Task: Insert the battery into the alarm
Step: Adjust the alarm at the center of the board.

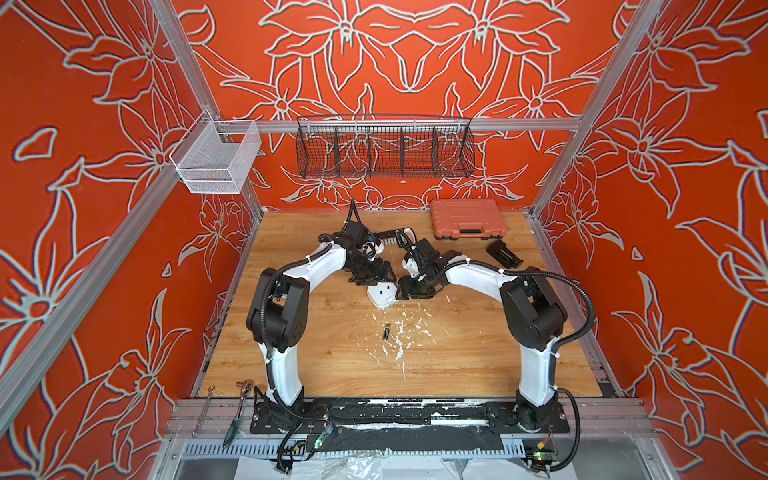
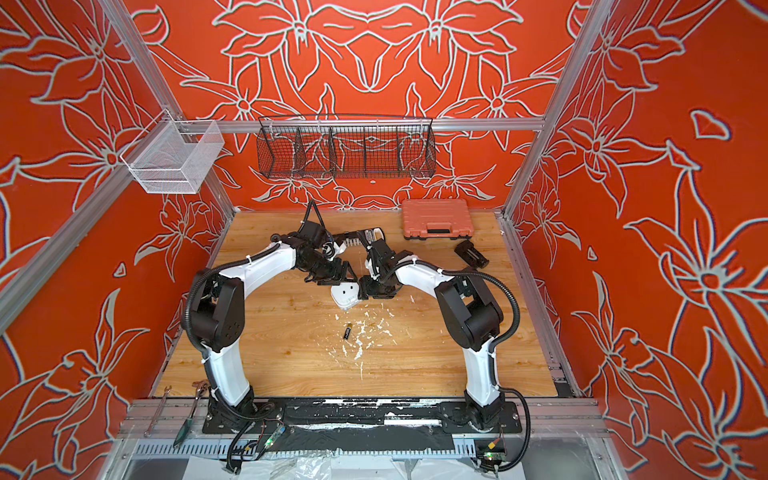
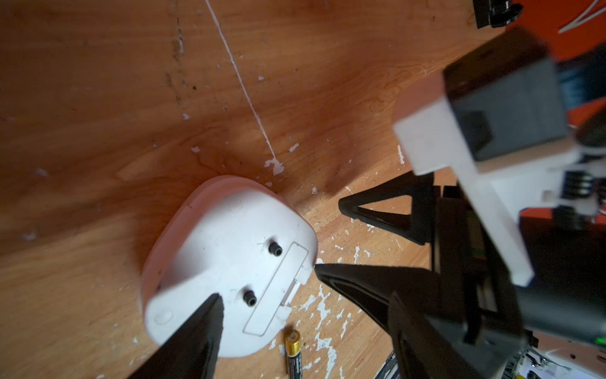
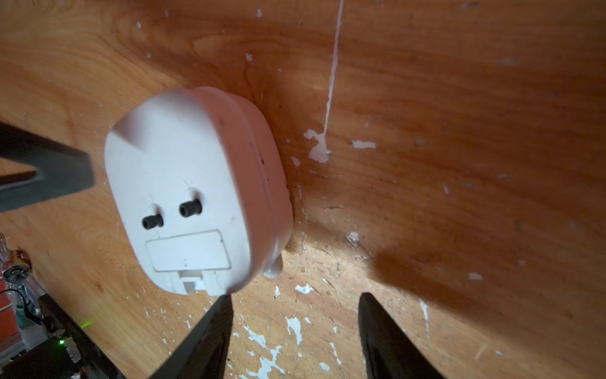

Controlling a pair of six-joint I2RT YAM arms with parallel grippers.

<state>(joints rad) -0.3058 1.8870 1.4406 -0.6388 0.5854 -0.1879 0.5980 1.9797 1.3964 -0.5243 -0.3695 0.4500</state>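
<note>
The right gripper is hanging low over the table, its jaws standing apart with nothing between them. One of its fingertips is sitting right at the corner of the alarm, beside the battery cover; whether it is touching cannot be told. The left gripper is likewise standing spread wide and gripping nothing, with one of its fingers reaching over the alarm's back. In a top view the left gripper is sitting at the alarm's 11 o'clock and the right gripper at its 3 o'clock. The alarm is lying face down near the middle of the table, plain white back up, two black knobs showing and the cover sitting closed. The battery is lying loose on the wood at the alarm's 6 o'clock, near it but apart, gold end pointing toward the alarm, among white flecks. An orange tool case is resting well apart at 1 o'clock, by the table's far edge.
</note>
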